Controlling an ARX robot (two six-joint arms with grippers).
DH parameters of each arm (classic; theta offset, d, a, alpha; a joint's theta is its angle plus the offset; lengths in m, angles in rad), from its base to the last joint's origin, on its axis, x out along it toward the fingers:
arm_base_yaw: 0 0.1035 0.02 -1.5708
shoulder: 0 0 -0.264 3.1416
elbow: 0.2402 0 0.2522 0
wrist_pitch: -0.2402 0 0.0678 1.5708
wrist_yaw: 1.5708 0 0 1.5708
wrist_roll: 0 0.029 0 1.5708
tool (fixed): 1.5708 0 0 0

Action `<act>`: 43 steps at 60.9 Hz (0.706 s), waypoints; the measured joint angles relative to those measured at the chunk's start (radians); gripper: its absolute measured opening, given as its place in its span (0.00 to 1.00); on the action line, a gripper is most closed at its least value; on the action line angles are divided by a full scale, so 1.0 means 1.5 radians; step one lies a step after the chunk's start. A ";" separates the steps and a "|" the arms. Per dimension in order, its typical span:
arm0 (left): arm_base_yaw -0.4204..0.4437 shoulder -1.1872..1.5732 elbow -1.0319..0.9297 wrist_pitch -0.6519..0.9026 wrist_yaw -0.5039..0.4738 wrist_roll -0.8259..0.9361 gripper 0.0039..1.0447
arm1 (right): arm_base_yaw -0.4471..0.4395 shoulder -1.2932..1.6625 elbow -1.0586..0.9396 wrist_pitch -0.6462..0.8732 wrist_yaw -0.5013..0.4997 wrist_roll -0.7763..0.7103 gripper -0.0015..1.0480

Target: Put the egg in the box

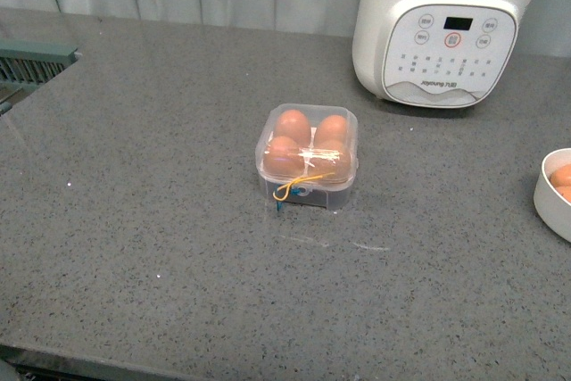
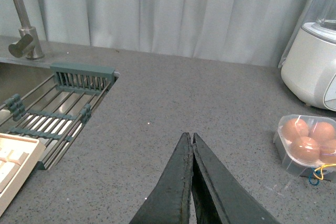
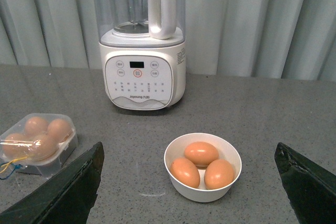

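Right hand (image 3: 189, 182) hangs spread wide over the bowl (image 3: 202, 188) of eggs; left hand (image 2: 191, 145), pressed closed and empty, sits well apart from the lidded box (image 2: 307, 142).

The box (image 1: 308, 156) sits mid-counter, cooker (image 1: 442, 28) behind, bowl (image 1: 555, 194) right.

White cooker (image 1: 443, 28); bowl (image 3: 202, 167); sink rack (image 2: 52, 121).

Even, diffuse daylight-toned illumination in all three views; shadows on the grey surface (image 1: 178, 220) are faint and soft-edged. Specular glare marks the clear lid of the box (image 1: 308, 156) and streaks the surface just in front of it. The left pincer (image 2: 191, 139) appears dark and slightly soft at close range. Backgrounds remain reasonably sharp.
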 joint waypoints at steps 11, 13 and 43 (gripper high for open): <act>0.000 -0.065 0.000 -0.062 0.000 0.001 0.04 | 0.000 0.000 0.000 0.000 0.000 0.000 0.91; 0.000 -0.073 0.000 -0.071 0.000 0.001 0.04 | 0.000 0.000 0.000 0.000 0.000 0.000 0.91; 0.000 -0.181 0.000 -0.177 0.000 0.001 0.04 | 0.000 0.000 0.000 0.000 0.000 0.000 0.91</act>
